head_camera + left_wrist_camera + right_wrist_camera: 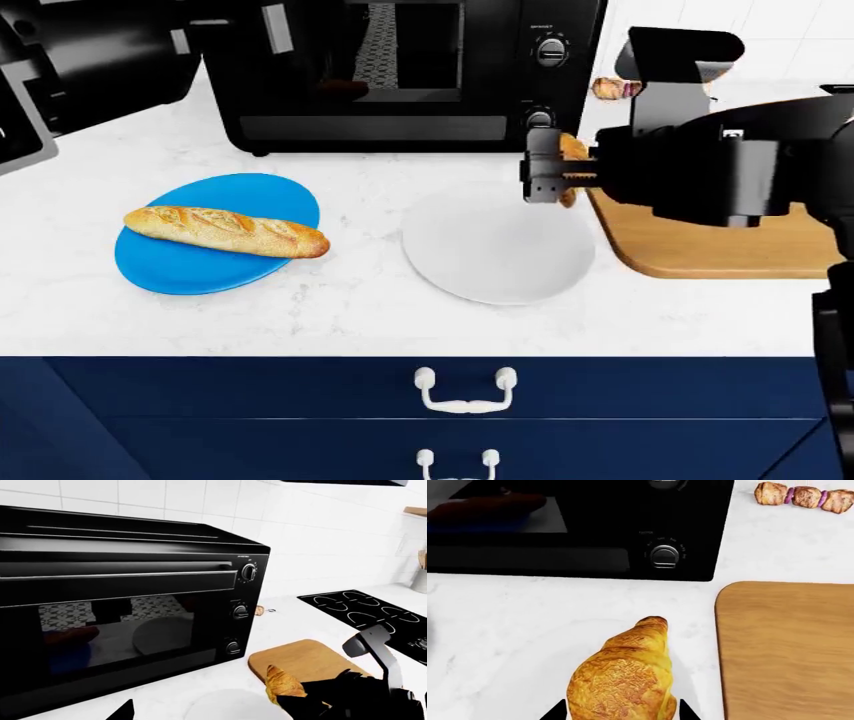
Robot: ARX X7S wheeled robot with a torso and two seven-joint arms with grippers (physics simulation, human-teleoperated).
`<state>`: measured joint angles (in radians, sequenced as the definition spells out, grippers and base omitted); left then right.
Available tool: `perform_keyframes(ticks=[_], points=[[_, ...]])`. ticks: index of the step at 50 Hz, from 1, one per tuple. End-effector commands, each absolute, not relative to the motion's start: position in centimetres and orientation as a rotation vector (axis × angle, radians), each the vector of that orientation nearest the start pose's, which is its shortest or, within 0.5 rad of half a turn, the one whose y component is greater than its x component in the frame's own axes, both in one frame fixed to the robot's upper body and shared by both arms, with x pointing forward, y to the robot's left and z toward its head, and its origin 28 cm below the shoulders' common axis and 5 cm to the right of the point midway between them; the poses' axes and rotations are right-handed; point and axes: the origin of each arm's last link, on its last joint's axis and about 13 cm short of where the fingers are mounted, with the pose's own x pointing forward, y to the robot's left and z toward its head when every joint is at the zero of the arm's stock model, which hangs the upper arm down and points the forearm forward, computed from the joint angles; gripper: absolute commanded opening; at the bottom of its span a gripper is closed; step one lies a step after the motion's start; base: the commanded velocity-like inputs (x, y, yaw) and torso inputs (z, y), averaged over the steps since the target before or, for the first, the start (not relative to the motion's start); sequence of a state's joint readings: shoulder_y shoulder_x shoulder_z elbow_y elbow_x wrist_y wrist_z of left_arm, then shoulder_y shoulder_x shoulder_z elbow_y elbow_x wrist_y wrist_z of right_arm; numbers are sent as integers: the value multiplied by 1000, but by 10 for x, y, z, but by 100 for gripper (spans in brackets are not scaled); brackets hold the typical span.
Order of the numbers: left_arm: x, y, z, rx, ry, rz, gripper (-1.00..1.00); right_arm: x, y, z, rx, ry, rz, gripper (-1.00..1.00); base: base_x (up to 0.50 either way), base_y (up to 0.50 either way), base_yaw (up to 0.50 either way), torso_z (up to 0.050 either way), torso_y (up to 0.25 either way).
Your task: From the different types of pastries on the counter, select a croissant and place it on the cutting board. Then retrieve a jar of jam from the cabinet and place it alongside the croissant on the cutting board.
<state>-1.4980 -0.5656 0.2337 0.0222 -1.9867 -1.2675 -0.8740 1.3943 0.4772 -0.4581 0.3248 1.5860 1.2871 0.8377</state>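
Right hand grips the croissant beside the cutting board

White tiled wall rises behind the black toaster oven; a black induction hob lies beside it, navy drawers below

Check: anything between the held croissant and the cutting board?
Nothing visible. The right claw holds the croissant over the right edge of the white plate just short of the cutting board, whose near surface shows empty. The skewer lies on the counter beyond the board.
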Motion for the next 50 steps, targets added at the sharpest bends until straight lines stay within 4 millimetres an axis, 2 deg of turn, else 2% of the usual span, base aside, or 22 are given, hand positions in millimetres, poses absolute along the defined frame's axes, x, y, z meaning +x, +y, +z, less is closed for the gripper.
perform_keyframes(ticks=[1,13,26,38,50], points=[[238,238,389,-124,102,-540,100,311,-147,317,66,498,71,-100,0,0,0,0,0],[236,236,390,-119,102,-546,100,314,-174,322,84,465,-51,-100,0,0,0,0,0],[234,234,393,-113,100,-557,100,341,-195,320,98,441,-146,-100,0,0,0,0,0],[235,233,394,-99,103,-553,100,364,-209,300,105,466,-189,-100,0,0,0,0,0],[238,231,391,-98,109,-550,100,369,-212,279,110,522,-210,-100,0,0,0,0,0]])
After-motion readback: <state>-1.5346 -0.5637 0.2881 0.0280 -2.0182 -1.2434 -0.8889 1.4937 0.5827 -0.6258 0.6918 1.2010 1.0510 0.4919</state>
